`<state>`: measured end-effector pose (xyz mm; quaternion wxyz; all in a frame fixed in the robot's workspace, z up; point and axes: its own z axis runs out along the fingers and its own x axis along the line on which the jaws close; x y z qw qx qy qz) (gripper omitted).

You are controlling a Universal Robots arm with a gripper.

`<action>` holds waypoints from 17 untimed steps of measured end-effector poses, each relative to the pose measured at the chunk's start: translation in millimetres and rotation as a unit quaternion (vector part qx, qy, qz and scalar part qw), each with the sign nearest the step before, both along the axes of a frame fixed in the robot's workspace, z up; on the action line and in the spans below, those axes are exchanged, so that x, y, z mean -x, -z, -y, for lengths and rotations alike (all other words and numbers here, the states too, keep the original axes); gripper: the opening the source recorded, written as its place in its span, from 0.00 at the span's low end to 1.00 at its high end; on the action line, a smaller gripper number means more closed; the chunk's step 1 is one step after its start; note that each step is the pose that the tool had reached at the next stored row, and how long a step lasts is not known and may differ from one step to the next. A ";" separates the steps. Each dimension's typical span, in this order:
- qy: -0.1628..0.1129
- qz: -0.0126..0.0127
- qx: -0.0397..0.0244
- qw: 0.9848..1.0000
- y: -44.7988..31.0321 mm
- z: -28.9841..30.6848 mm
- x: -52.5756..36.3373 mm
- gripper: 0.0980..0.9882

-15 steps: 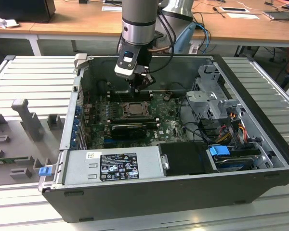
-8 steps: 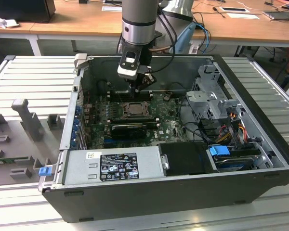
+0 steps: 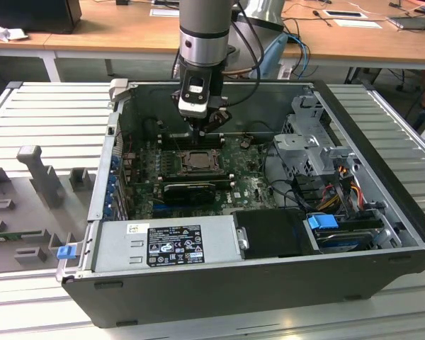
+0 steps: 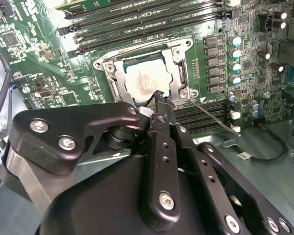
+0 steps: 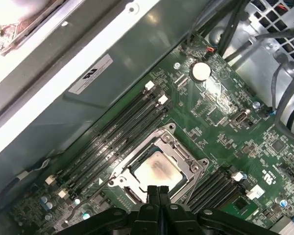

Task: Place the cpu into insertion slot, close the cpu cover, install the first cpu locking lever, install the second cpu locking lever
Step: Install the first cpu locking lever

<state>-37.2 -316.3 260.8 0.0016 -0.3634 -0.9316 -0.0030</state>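
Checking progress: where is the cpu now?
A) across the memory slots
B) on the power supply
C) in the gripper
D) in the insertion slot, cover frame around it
D: in the first wrist view the cpu sits in the insertion slot, with the cpu cover framing it.

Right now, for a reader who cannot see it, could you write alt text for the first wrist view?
The shut gripper hangs just over the cpu, which lies framed by the metal cover on a green board, beside long memory slots.
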 end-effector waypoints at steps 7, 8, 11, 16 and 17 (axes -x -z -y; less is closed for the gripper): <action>-0.039 0.000 0.000 0.999 0.0 0.2 0.0 0.01; -0.044 0.000 0.000 0.999 0.0 0.2 0.0 0.01; -0.073 0.000 0.000 0.997 0.0 0.2 0.0 0.01; -0.108 0.001 0.000 0.994 0.0 0.3 0.0 0.01; -0.114 0.001 0.000 0.993 0.0 0.3 0.0 0.01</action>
